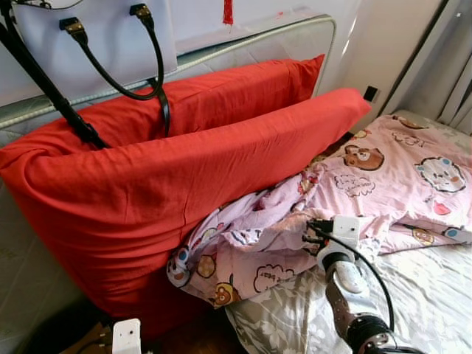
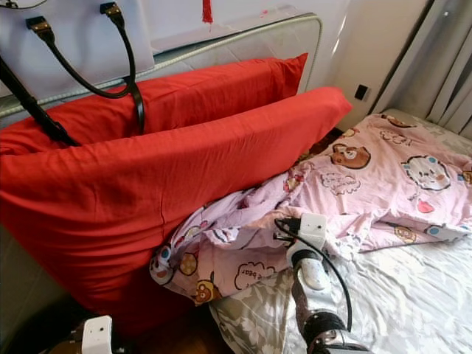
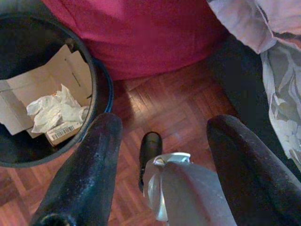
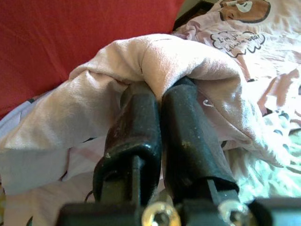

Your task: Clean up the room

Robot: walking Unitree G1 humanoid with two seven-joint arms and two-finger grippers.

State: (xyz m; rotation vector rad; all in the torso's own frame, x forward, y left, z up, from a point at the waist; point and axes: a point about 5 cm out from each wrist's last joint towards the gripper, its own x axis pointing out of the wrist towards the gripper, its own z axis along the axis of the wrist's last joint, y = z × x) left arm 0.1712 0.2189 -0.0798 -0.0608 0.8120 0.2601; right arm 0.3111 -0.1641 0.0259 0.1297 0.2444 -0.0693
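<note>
On the bed (image 1: 435, 295), our right end effector (image 4: 157, 101) is clamped on a fold of the pink cartoon-print blanket (image 1: 383, 184), its two black fingers (image 4: 134, 122) pressed together with the cloth bunched over their tips. In the head views the blanket lies rumpled across the grey floral sheet (image 2: 251, 321), spreading from the centre toward 3 o'clock, with one corner drooping over the bed's edge at about 6 o'clock. A large folded red cushion stands from 9 to 1 o'clock, touching the blanket where it piles up. A white handbag (image 1: 96, 37) with black straps sits behind it at 11 o'clock. Our left end effector (image 3: 160, 155) hangs low over the wooden parquet floor (image 3: 164, 103), fingers spread wide and holding nothing. Just beside it stands a dark bin (image 3: 96, 89) containing flattened cardboard (image 3: 56, 75) and crumpled white paper (image 3: 51, 110).
</note>
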